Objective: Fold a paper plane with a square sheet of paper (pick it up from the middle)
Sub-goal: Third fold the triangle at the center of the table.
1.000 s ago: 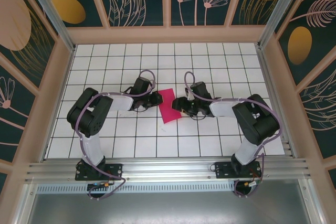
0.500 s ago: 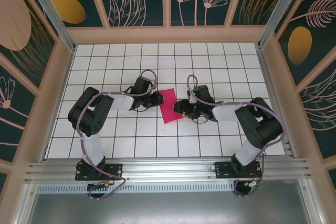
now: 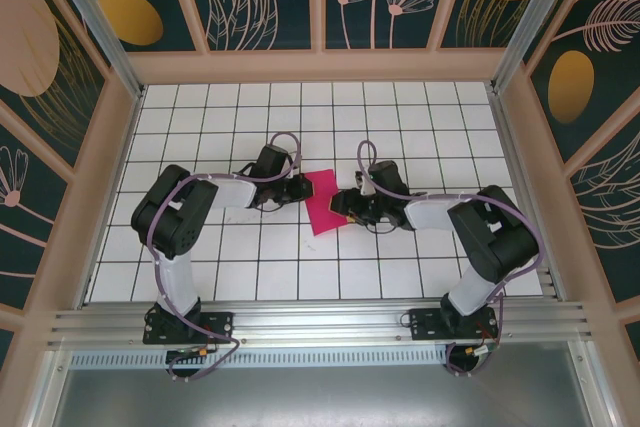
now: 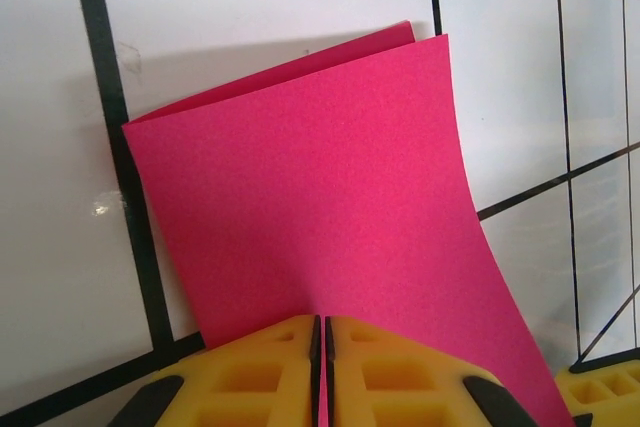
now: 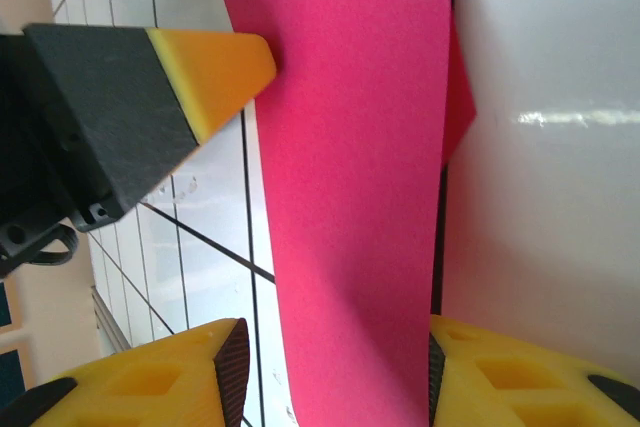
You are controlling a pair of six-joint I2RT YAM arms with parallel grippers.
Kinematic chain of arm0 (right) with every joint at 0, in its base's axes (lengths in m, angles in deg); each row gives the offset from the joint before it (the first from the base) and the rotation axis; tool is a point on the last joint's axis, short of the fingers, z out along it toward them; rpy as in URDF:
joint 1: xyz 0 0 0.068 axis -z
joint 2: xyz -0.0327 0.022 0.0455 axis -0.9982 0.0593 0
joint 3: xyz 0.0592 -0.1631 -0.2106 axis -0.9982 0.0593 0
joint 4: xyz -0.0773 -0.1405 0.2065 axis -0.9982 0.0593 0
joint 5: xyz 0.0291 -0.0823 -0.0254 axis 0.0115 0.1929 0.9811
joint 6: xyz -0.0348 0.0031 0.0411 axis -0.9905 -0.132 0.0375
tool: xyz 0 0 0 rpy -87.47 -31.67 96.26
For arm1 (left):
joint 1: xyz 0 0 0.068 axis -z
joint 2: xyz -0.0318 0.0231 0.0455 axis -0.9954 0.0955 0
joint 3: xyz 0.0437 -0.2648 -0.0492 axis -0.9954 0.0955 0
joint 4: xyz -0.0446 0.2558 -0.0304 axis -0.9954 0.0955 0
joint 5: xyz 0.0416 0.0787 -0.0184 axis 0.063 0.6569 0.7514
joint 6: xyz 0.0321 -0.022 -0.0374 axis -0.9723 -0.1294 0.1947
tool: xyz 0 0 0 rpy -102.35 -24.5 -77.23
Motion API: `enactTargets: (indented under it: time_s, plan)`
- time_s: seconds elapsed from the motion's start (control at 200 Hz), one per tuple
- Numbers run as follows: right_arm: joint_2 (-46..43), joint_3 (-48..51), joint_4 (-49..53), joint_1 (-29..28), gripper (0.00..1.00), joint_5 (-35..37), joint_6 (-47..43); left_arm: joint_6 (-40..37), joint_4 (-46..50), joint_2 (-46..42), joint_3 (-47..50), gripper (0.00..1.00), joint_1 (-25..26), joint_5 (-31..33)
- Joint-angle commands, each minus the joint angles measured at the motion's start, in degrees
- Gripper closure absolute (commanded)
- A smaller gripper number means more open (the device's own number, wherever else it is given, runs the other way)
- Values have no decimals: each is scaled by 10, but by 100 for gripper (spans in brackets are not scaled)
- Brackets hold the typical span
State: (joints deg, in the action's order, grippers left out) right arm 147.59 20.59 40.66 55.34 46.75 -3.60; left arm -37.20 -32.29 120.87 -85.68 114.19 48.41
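The square sheet of paper (image 3: pixel 322 202) — magenta-red, folded into a two-layer rectangle — lies askew on the white tiled table (image 3: pixel 400 117), one edge curling upward.

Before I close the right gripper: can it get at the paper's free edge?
Probably yes. An edge of the paper lies between the open jaws of the right gripper; the left gripper presses on the paper near the opposite edge, clear of them.

White gridded bench (image 3: pixel 420 117) carrying a folded sheet of paper (image 3: pixel 322 202)
The surface is ruled into squares by thin black lines and is enclosed by pale wooden rails. The magenta-red sheet is laid near the middle, across a grid line, with two layers shown at one edge and its upper layer bowed.
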Motion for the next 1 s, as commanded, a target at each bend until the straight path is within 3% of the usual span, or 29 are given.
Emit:
enactTargets:
  time_s: [0.0,0.245,0.631,0.686,0.901,0.996]
  plan:
    - [8,-25,3,19,51,-14,-24,-25,29,14,-12,87,2,-12]
    - [63,-64,6,41,55,-107,-68,-54,39,23,-31,87,2,-26]
    - [90,-96,54,48,67,-89,-91,-102,57,28,-49,86,2,-38]
    - [92,-96,61,50,73,-85,-95,-106,61,29,-54,86,2,-35]
    - [87,-75,38,53,88,-89,-76,-94,45,-18,-46,80,2,-19]
    - [82,-63,11,53,92,-91,-50,-93,24,-63,-21,70,2,-3]
